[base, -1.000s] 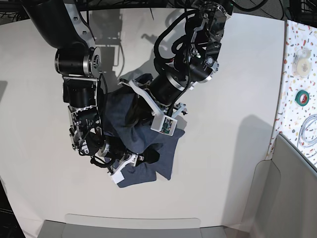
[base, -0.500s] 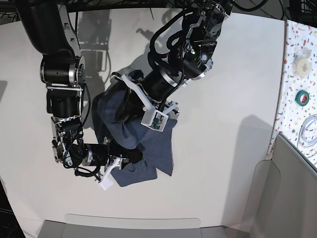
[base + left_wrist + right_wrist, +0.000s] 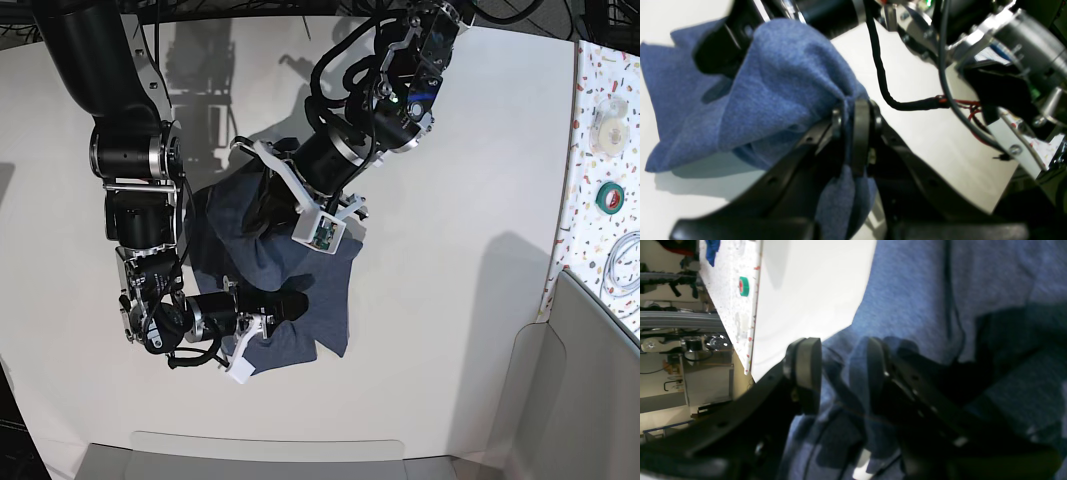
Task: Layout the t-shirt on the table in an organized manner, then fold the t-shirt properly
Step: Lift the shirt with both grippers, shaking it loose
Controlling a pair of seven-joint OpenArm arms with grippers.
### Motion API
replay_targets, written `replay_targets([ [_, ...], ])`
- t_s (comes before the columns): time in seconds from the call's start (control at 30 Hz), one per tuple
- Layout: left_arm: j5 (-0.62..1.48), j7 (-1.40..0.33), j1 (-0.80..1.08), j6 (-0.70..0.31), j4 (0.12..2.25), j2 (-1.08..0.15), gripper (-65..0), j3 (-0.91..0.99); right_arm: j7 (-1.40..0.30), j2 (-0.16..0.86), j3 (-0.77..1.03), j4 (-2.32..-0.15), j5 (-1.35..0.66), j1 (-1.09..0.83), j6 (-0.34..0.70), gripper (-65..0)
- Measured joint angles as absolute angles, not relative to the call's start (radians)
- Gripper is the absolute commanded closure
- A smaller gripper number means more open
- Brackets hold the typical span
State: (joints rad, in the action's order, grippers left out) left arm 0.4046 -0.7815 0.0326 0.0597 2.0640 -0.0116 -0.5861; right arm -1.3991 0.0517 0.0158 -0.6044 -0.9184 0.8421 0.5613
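While the t-shirt is hanging bunched over mid-table, we're seeing the left claw pinching a fold of it, w/ the right claw half-spread, fabric bunching btwn its pads.

Black arms w/ silver joints, white brackets, black cables (red wires).

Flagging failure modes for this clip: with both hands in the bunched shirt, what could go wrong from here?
1. The left hand pinches only a thin bunched fold of the shirt; a pull could slip it free.
2. The right hand stands part open around a fold, so its hold looks loose.
3. The left hand holds its fold raised well above the table, with the right hand lower; the arms may collide, or several layers lift together.
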Motion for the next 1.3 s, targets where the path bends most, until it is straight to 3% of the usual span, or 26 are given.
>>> replay_targets([
  [0.3, 0.405, -0.614, 0.104, 0.06, 2.064, -0.078, 0.0, -0.589, -1.399, 0.014, 0.015, -0.604, -0.916, 0.834, 0.562, -22.7],
  [0.7, 0.405, -0.335, 0.214, 0.072, 2.03, -0.075, 0.0, -0.582, -1.377, -0.031, 0.022, -0.568, -0.931, 0.813, 0.562, -22.7],
  [0.93, 0.407, -0.317, 0.258, 0.076, 1.99, -0.07, 0.0, -0.484, -1.237, -0.054, 0.025, -0.369, -0.915, 0.799, 0.565, -22.8],
  [1.13, 0.407, -0.312, 0.269, 0.076, 1.99, -0.07, 0.0, -0.456, -1.19, -0.081, 0.025, -0.344, -0.922, 0.807, 0.565, -22.6],
  [1.3, 0.407, -0.313, 0.268, 0.072, 1.99, -0.071, 0.0, -0.45, -1.191, -0.088, 0.032, -0.365, -0.917, 0.804, 0.565, -13.3],
])
